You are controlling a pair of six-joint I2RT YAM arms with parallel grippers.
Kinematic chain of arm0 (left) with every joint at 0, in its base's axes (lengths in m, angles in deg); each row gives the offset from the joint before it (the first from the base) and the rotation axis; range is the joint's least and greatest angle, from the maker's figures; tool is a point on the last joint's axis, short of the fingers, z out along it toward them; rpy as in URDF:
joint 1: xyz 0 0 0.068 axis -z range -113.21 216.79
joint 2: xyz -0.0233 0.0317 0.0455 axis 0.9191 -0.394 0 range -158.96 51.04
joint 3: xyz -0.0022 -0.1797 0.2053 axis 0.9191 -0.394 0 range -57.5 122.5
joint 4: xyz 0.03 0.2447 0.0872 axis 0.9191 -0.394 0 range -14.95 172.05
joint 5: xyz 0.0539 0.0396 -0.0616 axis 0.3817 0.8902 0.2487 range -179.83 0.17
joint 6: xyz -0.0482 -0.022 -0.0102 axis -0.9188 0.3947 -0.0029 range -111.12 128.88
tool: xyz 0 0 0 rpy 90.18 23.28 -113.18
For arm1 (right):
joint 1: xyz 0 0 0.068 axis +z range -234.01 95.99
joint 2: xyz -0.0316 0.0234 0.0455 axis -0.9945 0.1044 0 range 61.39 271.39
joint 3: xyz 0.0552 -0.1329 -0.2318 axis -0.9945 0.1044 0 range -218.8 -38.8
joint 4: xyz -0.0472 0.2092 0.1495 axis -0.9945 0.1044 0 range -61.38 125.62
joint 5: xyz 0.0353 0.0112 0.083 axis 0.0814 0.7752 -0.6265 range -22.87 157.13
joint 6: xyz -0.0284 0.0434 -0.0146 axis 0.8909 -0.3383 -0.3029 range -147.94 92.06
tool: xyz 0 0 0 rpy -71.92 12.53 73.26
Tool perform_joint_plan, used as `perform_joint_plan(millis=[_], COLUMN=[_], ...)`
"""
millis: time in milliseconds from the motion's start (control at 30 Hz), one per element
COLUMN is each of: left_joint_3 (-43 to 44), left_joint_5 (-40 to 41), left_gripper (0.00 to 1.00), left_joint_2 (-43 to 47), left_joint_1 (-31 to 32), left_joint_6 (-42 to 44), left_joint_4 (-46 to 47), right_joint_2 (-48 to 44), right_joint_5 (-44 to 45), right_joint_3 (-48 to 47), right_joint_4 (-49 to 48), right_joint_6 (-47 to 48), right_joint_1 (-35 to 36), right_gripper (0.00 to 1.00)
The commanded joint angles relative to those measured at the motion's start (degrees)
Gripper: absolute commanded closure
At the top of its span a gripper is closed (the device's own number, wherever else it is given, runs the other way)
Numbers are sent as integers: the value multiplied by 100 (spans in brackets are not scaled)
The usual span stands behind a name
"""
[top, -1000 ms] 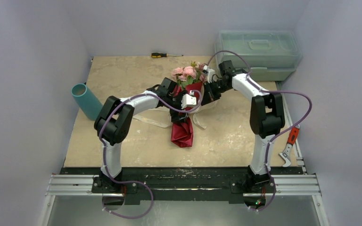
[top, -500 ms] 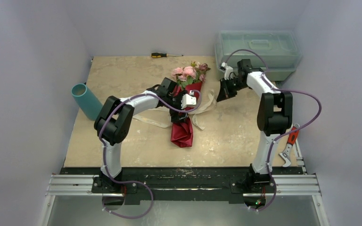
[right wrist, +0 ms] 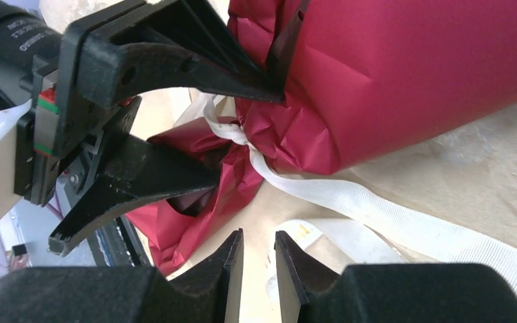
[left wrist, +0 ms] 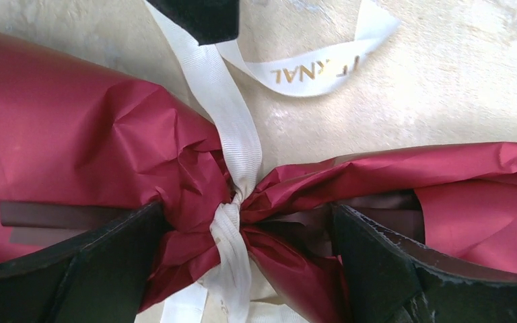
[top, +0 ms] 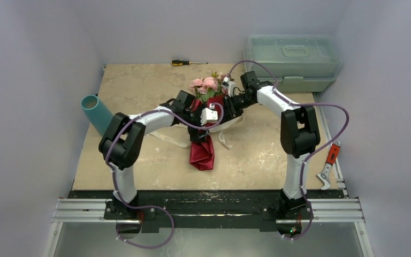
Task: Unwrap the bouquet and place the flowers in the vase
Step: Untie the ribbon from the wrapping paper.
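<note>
The bouquet [top: 202,152] lay mid-tabletop [top: 139,85], with its flowers [top: 206,85] pointing to the far side and its maroon paper cinched by a cream ribbon [left wrist: 232,128]. The left end effector [left wrist: 249,210] was spread wide, with one finger on each side of the knotted waist. The right end effector [right wrist: 258,256] sat just beside that knot, low over a loose ribbon tail. Its fingers were parted by a narrow gap and pinched nothing. The vase [top: 96,112] was at the tabletop's left edge, well apart from the bouquet.
</note>
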Motion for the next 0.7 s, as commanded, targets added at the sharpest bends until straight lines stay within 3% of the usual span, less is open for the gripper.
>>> perform_joint_plan(millis=[0, 167, 233, 300, 333, 400, 500, 567, 667], left_joint_3=[-562, -934, -967, -948, -876, -657, -534, -633, -687], left_joint_5=[-393, -604, -570, -597, -683, -885, -1075, -1059, -1019], left_gripper=[0, 0, 5, 20, 34, 58, 83, 97, 100], left_joint_2=[765, 1295, 1486, 1635, 1678, 1659, 1569, 1560, 1496], left_joint_1=[-73, -94, -165, -284, -334, -387, -390, -390, -373], left_joint_6=[-544, -1029, -1112, -1124, -1037, -556, 399, 710, 958], left_joint_4=[891, 2009, 2102, 2040, 1887, 1074, 91, 3, -50], right_joint_2=[-143, -10, 19, -7, -45, -75, -4, 117, 281], right_joint_5=[-297, -285, -337, -402, -437, -551, -601, -575, -492], right_joint_3=[2, -187, -307, -359, -367, -374, -392, -454, -579], right_joint_4=[-348, -513, -500, -523, -543, -586, -678, -804, -878], right_joint_6=[-254, -386, -418, -498, -523, -590, -691, -794, -846], right_joint_1=[140, 196, 214, 253, 278, 351, 482, 567, 665], right_gripper=[72, 73, 73, 73, 73, 73, 76, 79, 82])
